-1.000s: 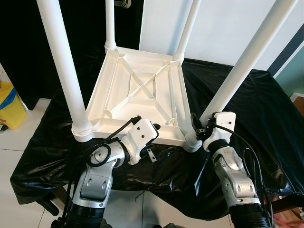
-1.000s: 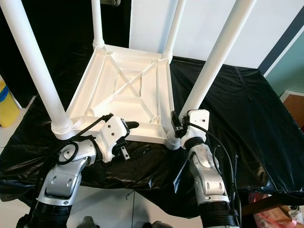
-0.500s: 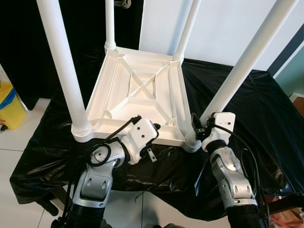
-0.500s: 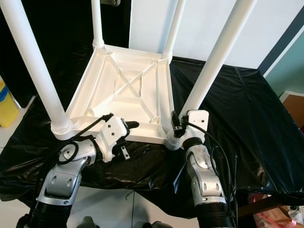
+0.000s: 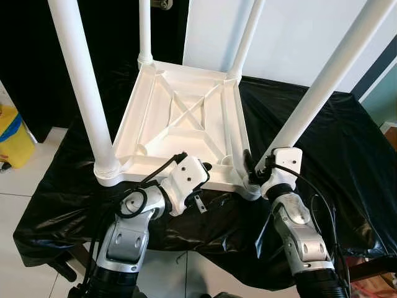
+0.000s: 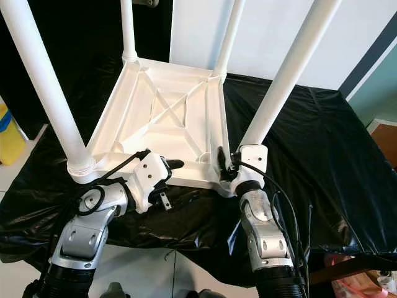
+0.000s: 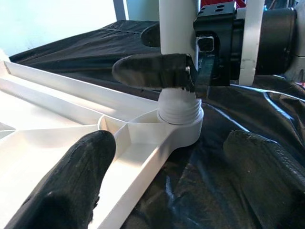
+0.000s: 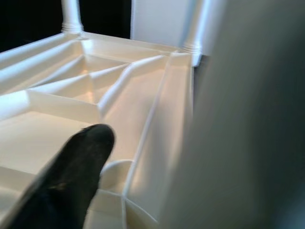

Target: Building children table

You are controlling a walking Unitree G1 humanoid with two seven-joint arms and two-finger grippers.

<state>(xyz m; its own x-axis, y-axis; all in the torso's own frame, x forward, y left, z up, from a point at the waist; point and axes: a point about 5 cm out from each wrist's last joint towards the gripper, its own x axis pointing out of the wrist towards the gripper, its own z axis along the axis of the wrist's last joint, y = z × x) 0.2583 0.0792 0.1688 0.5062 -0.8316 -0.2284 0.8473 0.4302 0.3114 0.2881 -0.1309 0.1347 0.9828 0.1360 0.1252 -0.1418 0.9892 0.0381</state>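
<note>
Far left in the head views: a yellow plastic bin [image 5: 13, 138] on pale floor tiles, cut off by the frame edge. Beside it, a black plastic sheet [image 5: 322, 143] draped over a low surface, crumpled along its near edge. Upside down on that sheet, at centre: the white plastic children's table [image 5: 186, 118], ribbed underside up, four white tube legs rising out of frame, tops cut off.

At the near edge of the upturned top, left of middle: the left gripper [image 5: 201, 171], reaching in over the rim. From the head views, hard to judge its fingers; in the left wrist view, plainly spread, one black finger [image 7: 76, 176] over the white rim, the other over the black sheet, nothing pinched between them. Same wrist view also shows the threaded collar of the near right white leg [image 7: 178, 57] seated in its corner socket, with the right gripper's black finger across the tube just above the thread.

Further right: the right gripper [image 5: 253, 169] at that near right corner, fingers open on either side of the base of the leg. Right wrist view: blurred grey mass of the leg close up on one side, one black fingertip [image 8: 71, 167] over the ribbed underside, second finger hidden behind the tube. Two far legs small at the back.
</note>
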